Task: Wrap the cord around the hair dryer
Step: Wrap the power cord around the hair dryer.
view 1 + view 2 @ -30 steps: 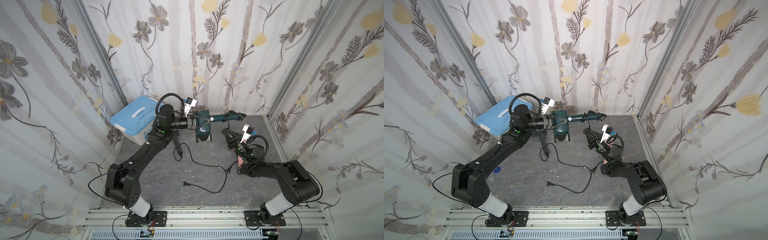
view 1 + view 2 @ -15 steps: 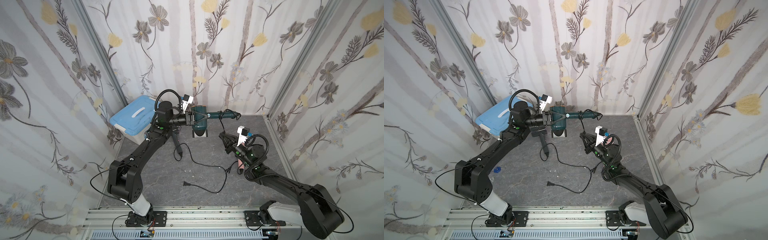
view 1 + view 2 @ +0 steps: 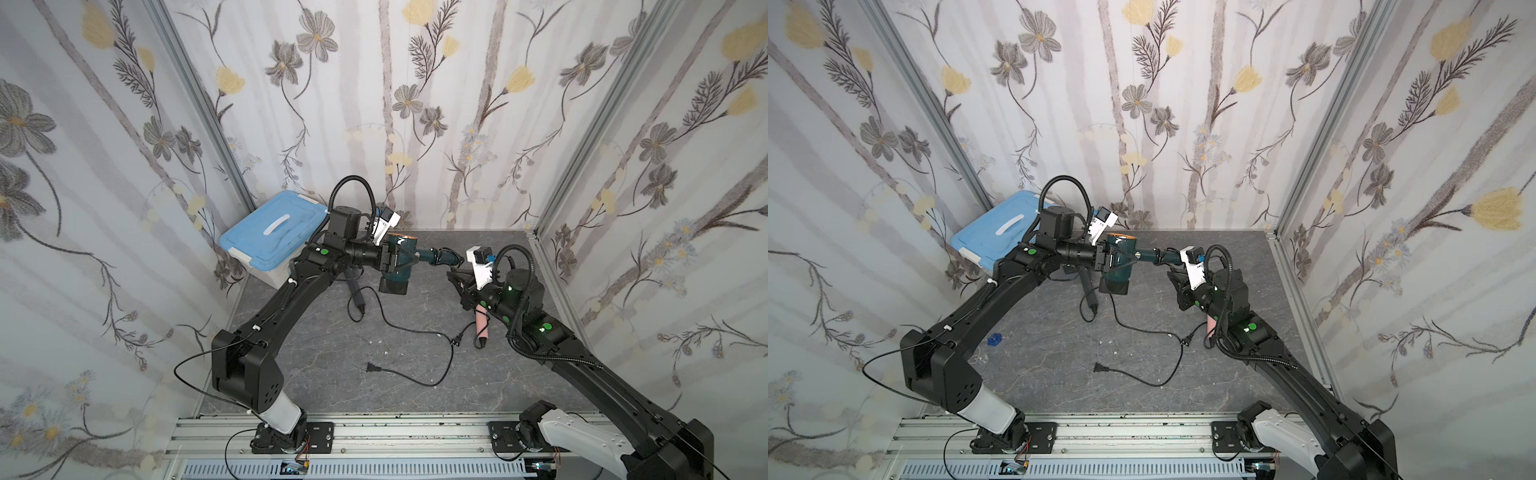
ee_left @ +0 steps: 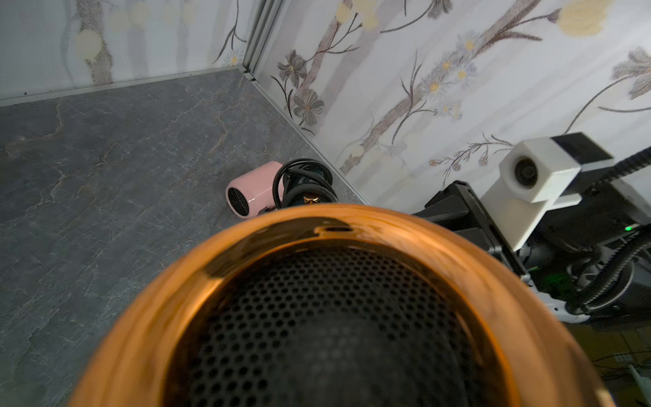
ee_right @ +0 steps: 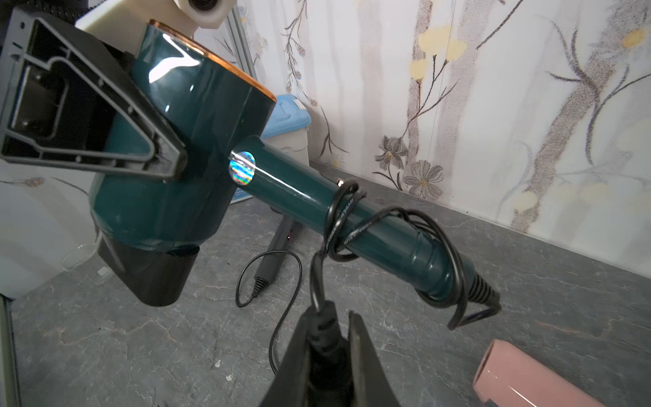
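We see the dryer [image 3: 397, 270] held above the surface [image 3: 415, 320] at mid-frame in both top views. Its handle [image 3: 424, 254] runs toward frame right and its nozzle [image 3: 392, 286] points toward the bottom. Our left hand [image 3: 390, 259] clamps the dryer. Our right hand [image 5: 336, 319] pinches the cord [image 5: 353, 232], which is looped round the handle.

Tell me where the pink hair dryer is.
In a top view the pink hair dryer lies on the floor at the robot's right, partly under the right arm.
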{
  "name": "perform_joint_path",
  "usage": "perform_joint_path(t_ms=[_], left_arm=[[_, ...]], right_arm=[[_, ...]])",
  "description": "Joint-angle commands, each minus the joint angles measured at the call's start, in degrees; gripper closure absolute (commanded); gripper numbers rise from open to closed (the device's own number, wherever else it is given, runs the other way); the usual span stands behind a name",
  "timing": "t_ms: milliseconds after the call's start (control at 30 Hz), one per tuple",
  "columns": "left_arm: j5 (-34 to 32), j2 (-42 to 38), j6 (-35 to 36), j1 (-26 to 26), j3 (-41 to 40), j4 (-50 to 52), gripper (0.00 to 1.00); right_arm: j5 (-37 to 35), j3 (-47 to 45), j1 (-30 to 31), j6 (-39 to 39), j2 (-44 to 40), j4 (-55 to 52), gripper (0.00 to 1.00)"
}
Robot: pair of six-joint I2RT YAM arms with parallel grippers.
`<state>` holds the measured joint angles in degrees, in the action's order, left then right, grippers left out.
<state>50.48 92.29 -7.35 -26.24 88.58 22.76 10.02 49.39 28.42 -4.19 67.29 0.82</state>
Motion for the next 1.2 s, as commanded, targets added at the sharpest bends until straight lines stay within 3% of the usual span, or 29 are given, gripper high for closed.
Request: perform_joint_path(t_ms=[0, 333, 500, 700, 1167], left_arm=[[-7.6, 1.7, 9.3, -2.0, 2.0, 9.0, 1.0], [-9.4, 6.4, 16.3, -9.2, 6.3, 18.6, 1.0], [-9.1, 6.2, 18.5, -11.9, 6.7, 22.1, 1.0], [-6.5, 6.1, 19.6, -13.0, 5.9, 24.7, 1.0], [-2.4, 7.2, 19.8, -13.3, 6.8, 25.6, 1.0]], right_arm=[[-2.0, 4.5, 0.0, 7.0, -0.3, -8.0, 0.97], [-8.7, 14.3, -0.2, 15.1, 2.2, -16.0, 0.96], [-8.4, 18.8, -0.7, 17.6, 8.0, -21.1, 0.94], [-6.9, 17.6, -0.7, 18.9, 13.2, -23.1, 0.9], [-2.5, 16.5, -0.3, 19.5, 17.6, -23.7, 0.59]])
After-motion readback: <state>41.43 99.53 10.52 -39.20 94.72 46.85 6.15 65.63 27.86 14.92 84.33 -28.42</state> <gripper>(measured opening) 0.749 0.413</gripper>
